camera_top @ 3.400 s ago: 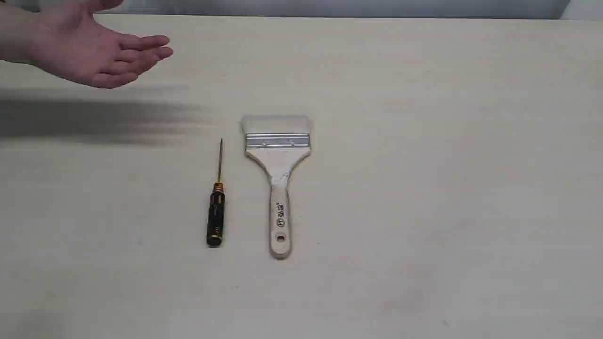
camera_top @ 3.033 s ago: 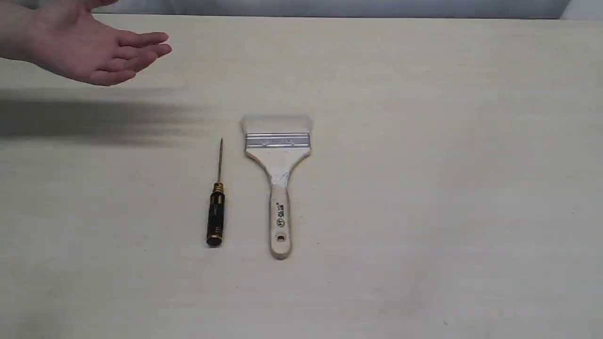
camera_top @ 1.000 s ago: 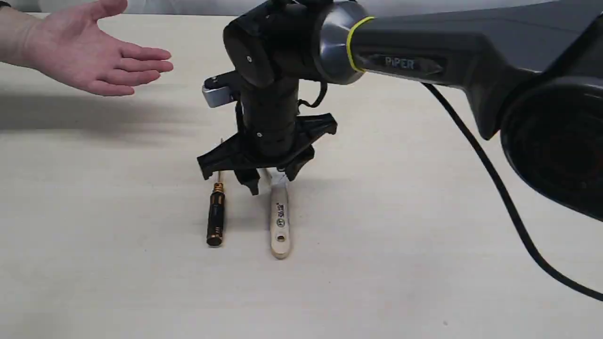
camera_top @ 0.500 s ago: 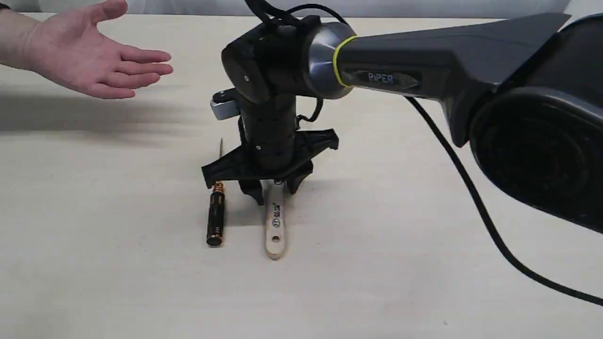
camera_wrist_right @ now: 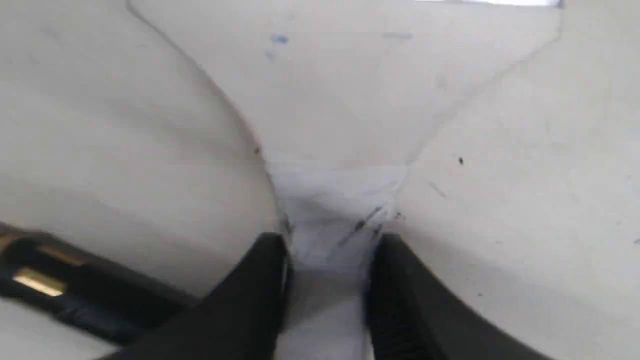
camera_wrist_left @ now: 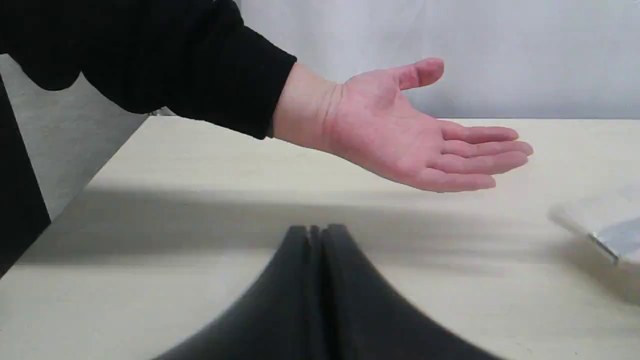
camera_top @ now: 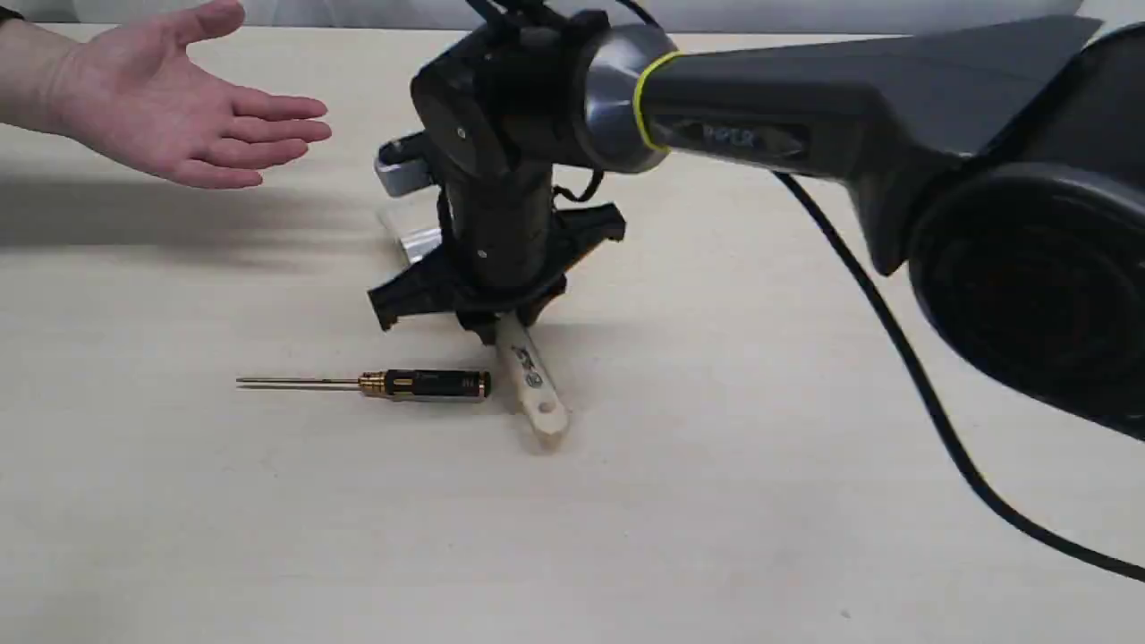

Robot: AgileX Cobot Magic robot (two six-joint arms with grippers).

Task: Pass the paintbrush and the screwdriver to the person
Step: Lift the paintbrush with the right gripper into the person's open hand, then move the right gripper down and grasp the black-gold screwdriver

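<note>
My right gripper [camera_top: 501, 326] reaches across the middle and is shut on the neck of the paintbrush [camera_top: 535, 394]. The wooden handle slants toward the front right. Its silver ferrule [camera_top: 419, 241] peeks out behind the wrist. In the right wrist view the black fingers [camera_wrist_right: 260, 280] pinch the pale neck of the paintbrush [camera_wrist_right: 330, 200]. The screwdriver [camera_top: 420, 384] lies flat just left of the handle, tip pointing left. Its black handle [camera_wrist_right: 65, 295] shows beside the fingers. The person's open palm [camera_top: 179, 116] hovers at the far left. My left gripper [camera_wrist_left: 316, 250] is shut and empty, below the person's hand [camera_wrist_left: 415, 140].
The pale table [camera_top: 805, 537] carries only the two tools. The right arm's dark link and black cable [camera_top: 894, 358] cross the right half of the exterior view. The brush head [camera_wrist_left: 605, 225] shows at the edge of the left wrist view.
The right gripper closed on the brush and swung it, so the handle now slants right. The screwdriver was knocked round from pointing away to lying crosswise, tip to the left.
</note>
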